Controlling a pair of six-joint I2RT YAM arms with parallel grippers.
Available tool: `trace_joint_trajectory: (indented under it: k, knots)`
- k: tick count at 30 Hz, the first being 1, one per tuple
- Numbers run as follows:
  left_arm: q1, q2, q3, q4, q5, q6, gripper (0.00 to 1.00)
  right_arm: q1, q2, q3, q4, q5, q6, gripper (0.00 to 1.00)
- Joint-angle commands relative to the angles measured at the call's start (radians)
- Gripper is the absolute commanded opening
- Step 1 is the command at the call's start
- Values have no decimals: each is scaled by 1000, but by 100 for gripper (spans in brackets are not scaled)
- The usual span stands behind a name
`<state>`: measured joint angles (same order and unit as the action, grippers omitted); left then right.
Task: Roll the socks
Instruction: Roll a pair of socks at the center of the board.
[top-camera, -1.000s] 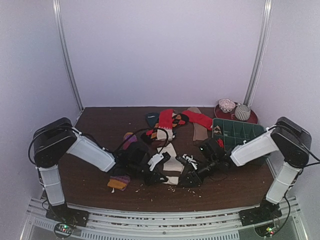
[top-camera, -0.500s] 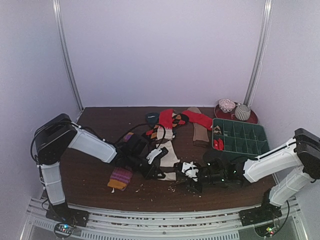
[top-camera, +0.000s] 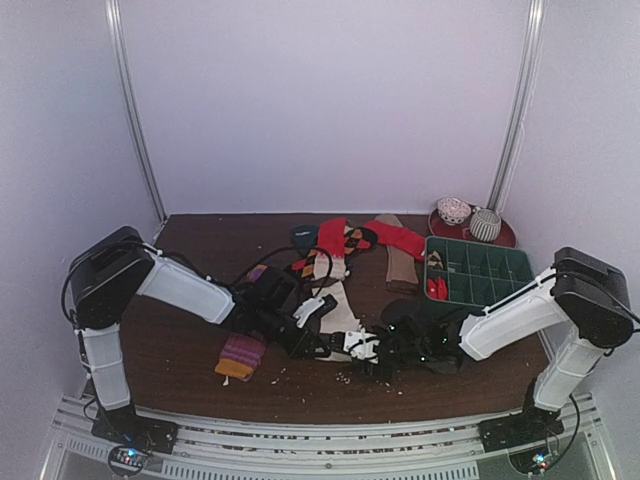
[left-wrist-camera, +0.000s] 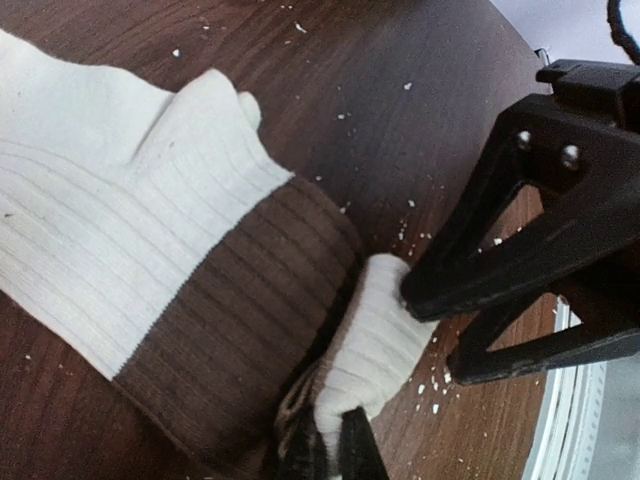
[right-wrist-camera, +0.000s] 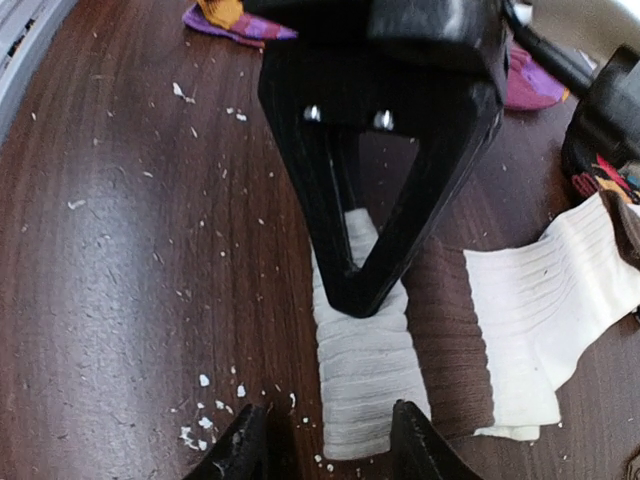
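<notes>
Socks (top-camera: 333, 240), crumb-flecked (dark wood) table (top-camera: 185, 345), white walls (top-camera: 320, 100)

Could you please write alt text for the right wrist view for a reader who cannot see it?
The left end effector reaches in from the top, shut on the cream tip of a cream-and-brown sock lying on a speckled brown table. The right end effector is open, its fingers flanking that tip.

Bare bench (top-camera: 450, 390) lies open along the near edge and in the far left corner, but the left hand (left-wrist-camera: 330, 455) and right hand (right-wrist-camera: 330, 445) crowd the cream-and-brown sock (left-wrist-camera: 150, 250) mid-bench, with heaped socks (top-camera: 335, 245) behind and a green tray (top-camera: 478, 268) at right.
</notes>
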<state>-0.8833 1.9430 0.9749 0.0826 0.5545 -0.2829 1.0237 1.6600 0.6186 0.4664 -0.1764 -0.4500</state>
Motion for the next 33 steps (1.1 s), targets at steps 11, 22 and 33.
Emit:
trace_joint_trajectory:
  k: [11,22,33]
  knots:
    - [-5,74,-27,-202,-27,45,0,0,160,53,6,116,10,33]
    - [5,-1,-48,-168,-96,64,3,-20,164,11,-134,24,304,5]
    - [7,-383,-238,91,-280,166,49,-32,175,30,-333,-474,593,5]
